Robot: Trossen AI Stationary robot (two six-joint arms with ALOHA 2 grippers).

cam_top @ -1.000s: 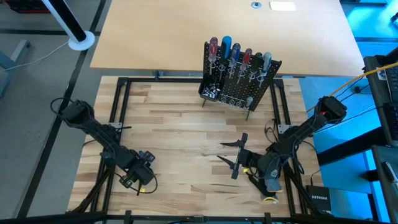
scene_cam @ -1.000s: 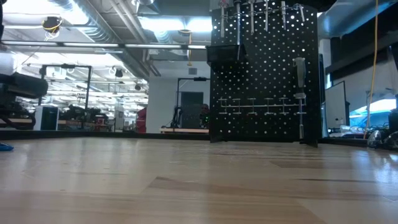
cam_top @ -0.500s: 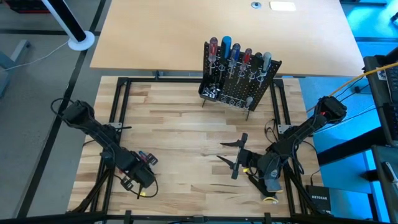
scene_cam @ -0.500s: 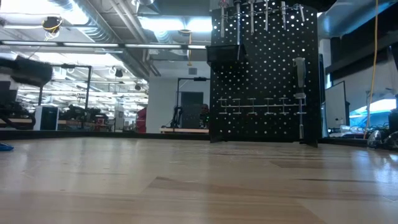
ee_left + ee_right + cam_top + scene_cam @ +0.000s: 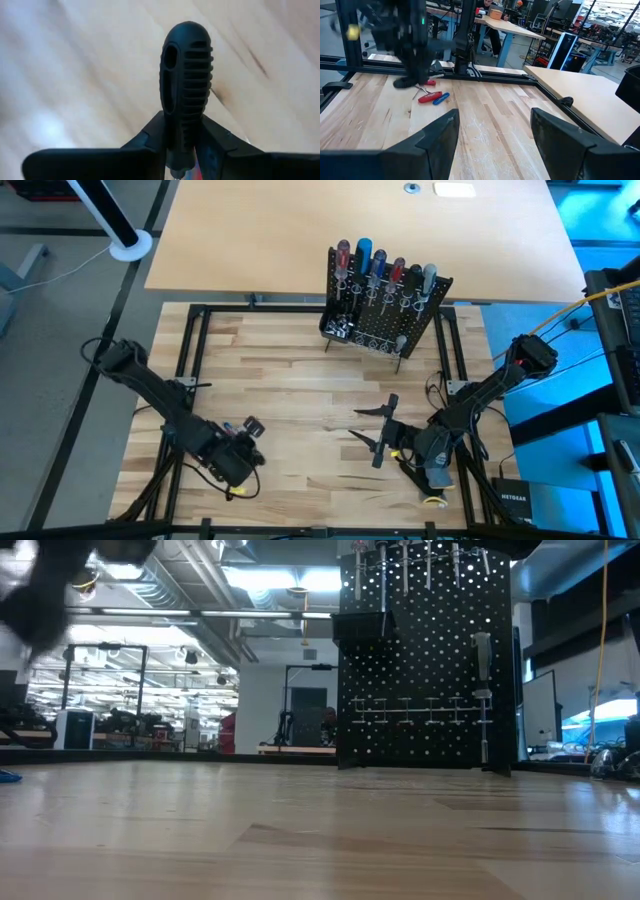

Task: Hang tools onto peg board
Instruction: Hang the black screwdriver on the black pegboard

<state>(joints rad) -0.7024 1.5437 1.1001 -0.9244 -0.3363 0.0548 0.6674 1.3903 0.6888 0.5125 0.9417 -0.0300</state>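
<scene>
The peg board (image 5: 385,315) stands at the wooden table's (image 5: 300,380) far edge, with tools' handles (image 5: 380,265) along its top. Well in front of it, toward the near left corner, the left gripper (image 5: 248,442) pinches a black ribbed screwdriver handle (image 5: 186,85) (tip hidden). Nearer the board's right side, the right gripper (image 5: 378,432) waits, jaws spread.

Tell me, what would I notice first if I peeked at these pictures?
Probably the black peg board at the far middle of the wooden table, with red, blue and grey-handled tools hanging in a row. Next, the left gripper near the table's front left, shut on a ribbed black tool handle. The right gripper waits open at the front right.
</scene>
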